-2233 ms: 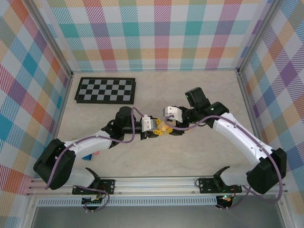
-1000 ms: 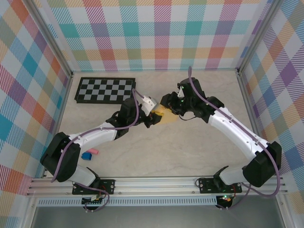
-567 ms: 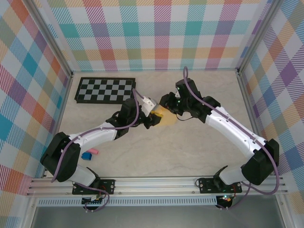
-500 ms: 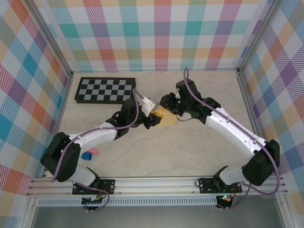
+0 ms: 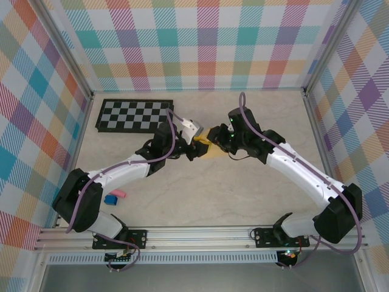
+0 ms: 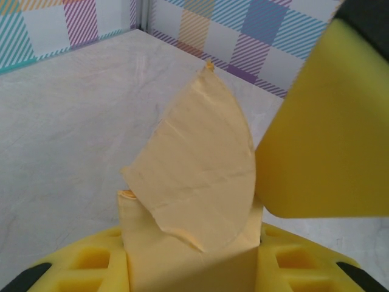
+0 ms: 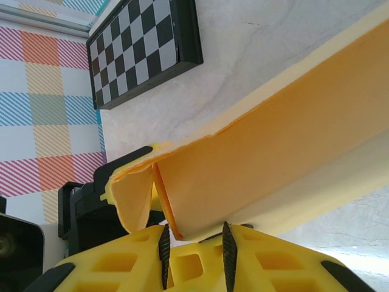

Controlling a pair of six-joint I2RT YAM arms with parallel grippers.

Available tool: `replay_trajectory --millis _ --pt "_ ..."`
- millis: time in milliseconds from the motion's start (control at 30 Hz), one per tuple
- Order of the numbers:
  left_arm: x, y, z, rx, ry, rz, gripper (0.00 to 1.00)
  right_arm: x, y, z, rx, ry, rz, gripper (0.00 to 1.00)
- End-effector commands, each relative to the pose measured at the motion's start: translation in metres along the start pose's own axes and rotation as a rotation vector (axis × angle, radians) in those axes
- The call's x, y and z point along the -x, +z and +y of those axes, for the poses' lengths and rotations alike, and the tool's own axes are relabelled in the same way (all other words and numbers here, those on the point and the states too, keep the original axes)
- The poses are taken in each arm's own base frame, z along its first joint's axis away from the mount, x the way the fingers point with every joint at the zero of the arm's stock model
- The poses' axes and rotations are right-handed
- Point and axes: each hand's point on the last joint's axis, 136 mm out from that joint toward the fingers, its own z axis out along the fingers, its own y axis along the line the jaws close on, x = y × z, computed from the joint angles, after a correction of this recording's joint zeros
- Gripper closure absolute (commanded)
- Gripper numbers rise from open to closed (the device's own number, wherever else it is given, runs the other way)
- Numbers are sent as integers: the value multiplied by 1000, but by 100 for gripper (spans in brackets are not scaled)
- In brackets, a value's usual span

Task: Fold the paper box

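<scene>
The paper box (image 7: 273, 152) was pinched between the left fingers (image 6: 322, 134), the right fingers (image 7: 121, 267) part open beside it, with one flap (image 6: 200, 140) sticking up beside the left fingers, so a hard pull could rip the thin card.

The pale stone-look table (image 5: 200, 201) is bare at the front between the arm bases, and in the far right corner. In the middle the left gripper (image 5: 197, 145) pinches the yellow-orange card paper box (image 5: 212, 150) and the right gripper is part open close to it, so the left arm (image 5: 121, 173) and right arm (image 5: 304, 176) almost make a bridge across. A flat black-and-white checkerboard panel (image 5: 135, 115) takes the far left. A small pink piece (image 5: 120, 194) and small blue piece (image 5: 110, 199) lie by the left elbow, and bright checked walls (image 5: 200, 42) close three sides.
</scene>
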Motion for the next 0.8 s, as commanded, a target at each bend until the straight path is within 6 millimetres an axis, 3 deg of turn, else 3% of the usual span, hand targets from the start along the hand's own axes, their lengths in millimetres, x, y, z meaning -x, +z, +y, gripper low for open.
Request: replay_trajectory --millis 0,200,433,767 --pt "13 -1 -3 -30 26 -19 76 10 -15 29 87 6 -27 68" --pt "7 3 -1 -28 4 -2 76 12 -22 35 99 10 -36 68" --pt "14 4 -6 -62 -2 -19 76 14 -9 25 50 5 -36 70" --pt "21 0 -11 -78 3 -38 76 19 5 12 -10 -15 -53 80"
